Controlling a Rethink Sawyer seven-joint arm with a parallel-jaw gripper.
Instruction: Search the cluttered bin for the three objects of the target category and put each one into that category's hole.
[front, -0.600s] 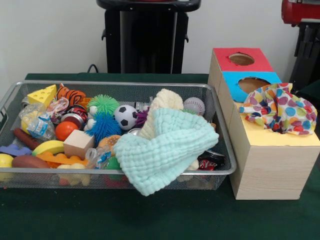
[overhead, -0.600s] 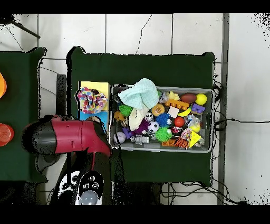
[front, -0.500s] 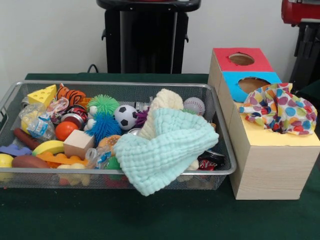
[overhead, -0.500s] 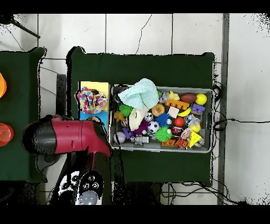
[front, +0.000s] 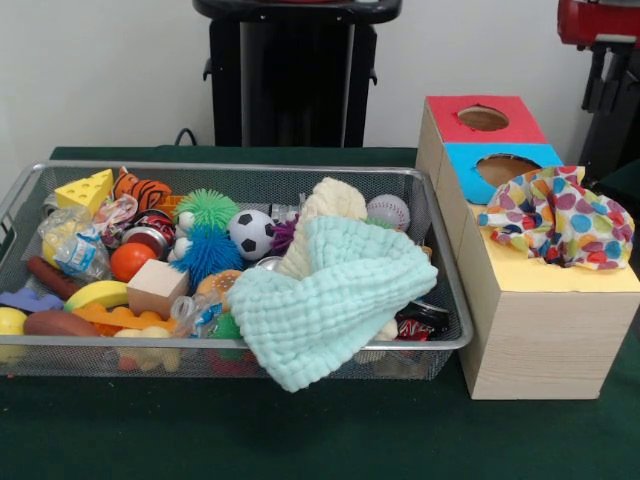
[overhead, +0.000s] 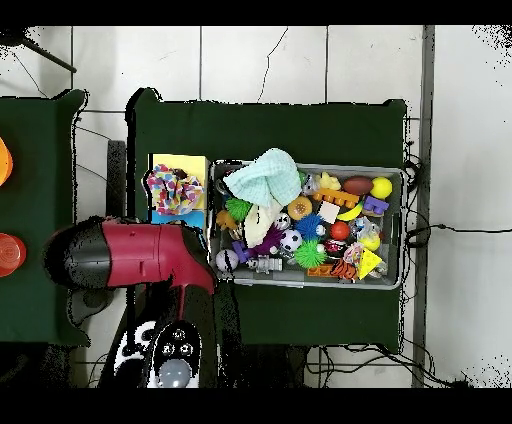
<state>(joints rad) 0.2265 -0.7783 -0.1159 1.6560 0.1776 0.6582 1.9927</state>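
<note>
A wire mesh bin (front: 445, 300) sits on a dark green cloth-covered surface (front: 300, 430), crowded with small toys. A mint green waffle-textured cloth (front: 325, 300) lies crumpled at the bin's right end in the front view, draped over the near rim; its long axis runs from the bin's interior out over that rim. Behind it, touching, is a cream fuzzy cloth (front: 325, 205). Around them are a black-and-white soccer ball (front: 251, 233), a spiky blue ball (front: 208, 250), a spiky green ball (front: 207, 208), a plain wooden cube (front: 156, 288), a yellow cheese wedge with holes (front: 85, 190), a smooth banana (front: 97, 294) and a white baseball (front: 388, 212).

Just beside the bin stands a long wooden box (front: 530, 340) with red, blue and yellow top panels. The red hole (front: 483, 118) and blue hole (front: 508, 168) are round and open. A polka-dot cloth (front: 555, 215), soft and bunched, sits stuffed in the yellow panel.

In the overhead view the red and black arm (overhead: 130, 255) lies over the box's end, beside the bin (overhead: 402, 228). The claw is off at the top right of the front view, well away from the cloths in the bin, but whether it is open or closed cannot be told.
</note>
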